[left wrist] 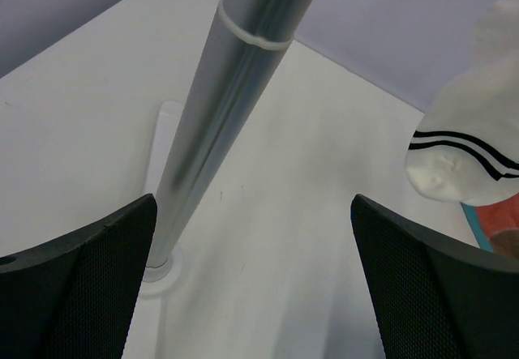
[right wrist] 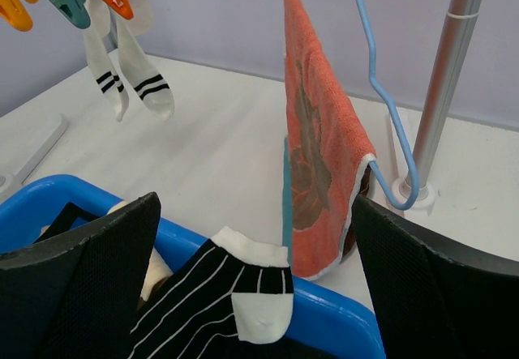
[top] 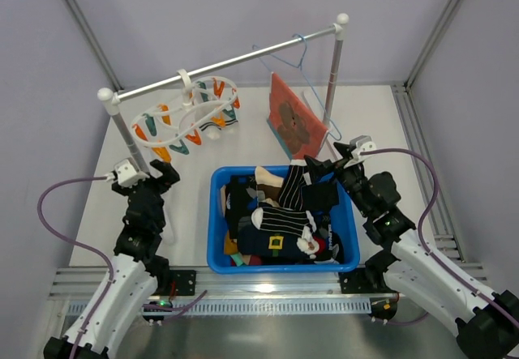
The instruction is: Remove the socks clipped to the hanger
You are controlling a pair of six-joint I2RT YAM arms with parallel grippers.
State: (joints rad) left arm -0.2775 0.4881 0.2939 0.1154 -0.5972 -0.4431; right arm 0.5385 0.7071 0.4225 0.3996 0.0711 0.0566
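1. At the left of the table (top: 190, 205), the left claw (top: 165, 175) is held wide open, with nothing gripped or touched. Only bare tabletop and the rail's upright post (left wrist: 231, 108) are seen between its fingers (left wrist: 73, 294).
2. Up and to the right of it, the hanger (top: 188, 116), a white oval ring with orange and teal pegs (top: 165, 153), is hung by its hook from the silver rail (top: 243, 55).
3. The socks (right wrist: 134, 79), white with two black stripes, are seen clipped to the pegs and dangling above the table, apart from both claws.
4. A blue basket (top: 216, 213) heaped with other socks is set between the arms.
5. At the right, the right claw (top: 324, 167) is likewise spread fully with nothing gripped. It is poised over the basket's far right corner, near an orange cloth (top: 296, 124) draped on a blue wire hanger (right wrist: 375, 59).
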